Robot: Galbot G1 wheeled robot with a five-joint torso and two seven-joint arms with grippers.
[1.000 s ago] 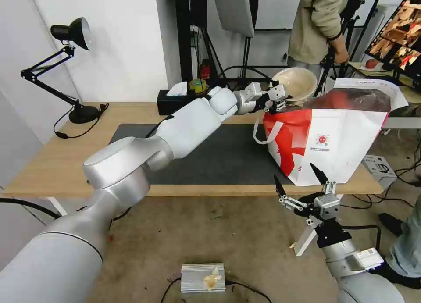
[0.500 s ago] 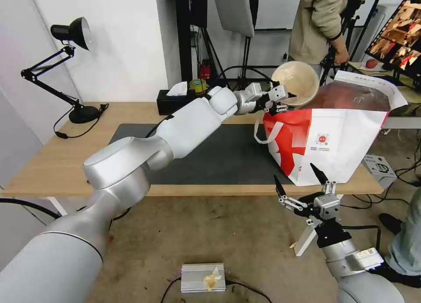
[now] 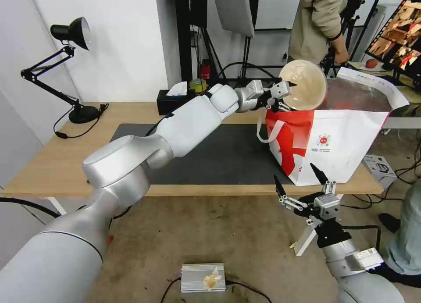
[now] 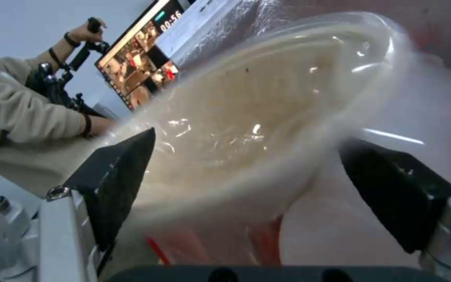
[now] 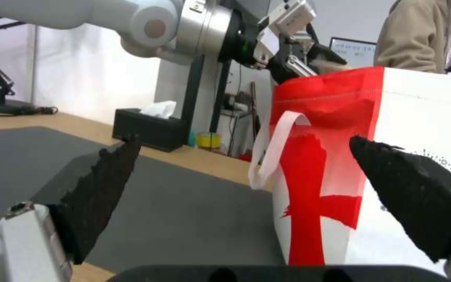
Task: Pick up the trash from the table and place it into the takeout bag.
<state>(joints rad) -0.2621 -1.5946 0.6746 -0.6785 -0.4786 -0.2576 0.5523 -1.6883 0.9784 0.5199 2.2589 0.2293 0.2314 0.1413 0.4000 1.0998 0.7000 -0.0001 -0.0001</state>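
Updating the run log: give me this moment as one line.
left hand: letting go of beige bowl tipped over takeout bag mouth | right hand: open, idle below table edge

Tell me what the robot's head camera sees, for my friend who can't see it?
The left pincer is letting go of a beige bowl tipped on its side over the open takeout bag on the table. The right pincer waits open below the table edge.

A white wall [image 3: 123, 40] stands behind the worktop, where a black desk lamp [image 3: 70, 31] sits at the far left corner. The floor [image 3: 210, 237] is mottled brown, with a small silver box [image 3: 202, 277] and loose black cables [image 3: 394, 197] lying on it. Dark stands [image 3: 188, 31] and a lit monitor [image 3: 397, 31] fill the back.
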